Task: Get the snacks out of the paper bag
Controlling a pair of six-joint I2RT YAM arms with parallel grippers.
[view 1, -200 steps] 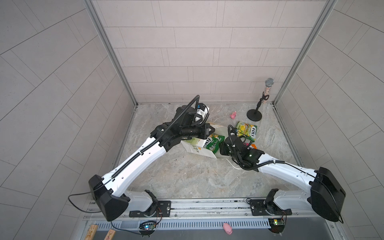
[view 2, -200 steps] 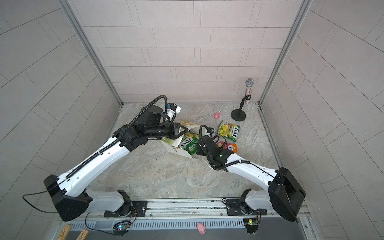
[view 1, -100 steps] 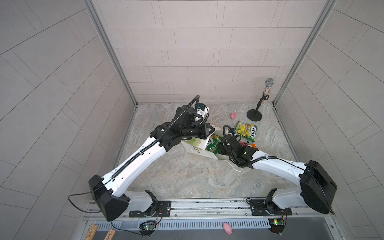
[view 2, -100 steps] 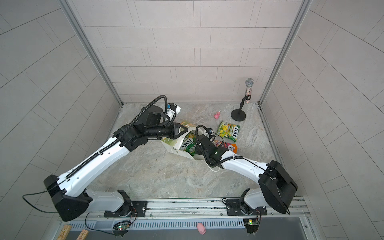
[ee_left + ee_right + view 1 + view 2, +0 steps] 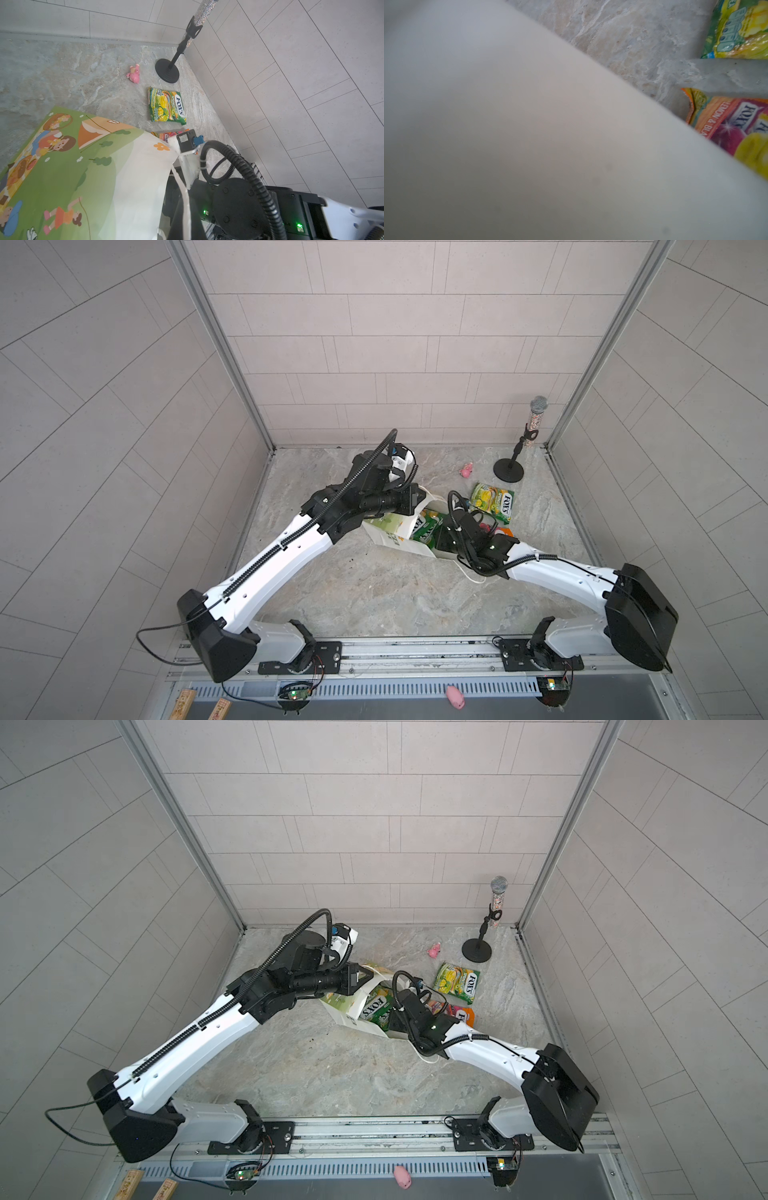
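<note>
right gripper [image 5: 441, 539] has just reached into the tall white illustrated paper bag [image 5: 388, 533] at the glossy green fox's packets [image 5: 424, 524], jaws hidden so can't tell their state; left gripper [image 5: 417, 502] is pinching its rim, so the next pull looks close.

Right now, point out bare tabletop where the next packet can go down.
Widest: the marble tabletop between both arms, from the white paper bag to the metal rail. Also the strip right of the yellow-green FOX'S packet. Crowded: the bag mouth, with the red-orange FOX'S packet and right arm.
</note>
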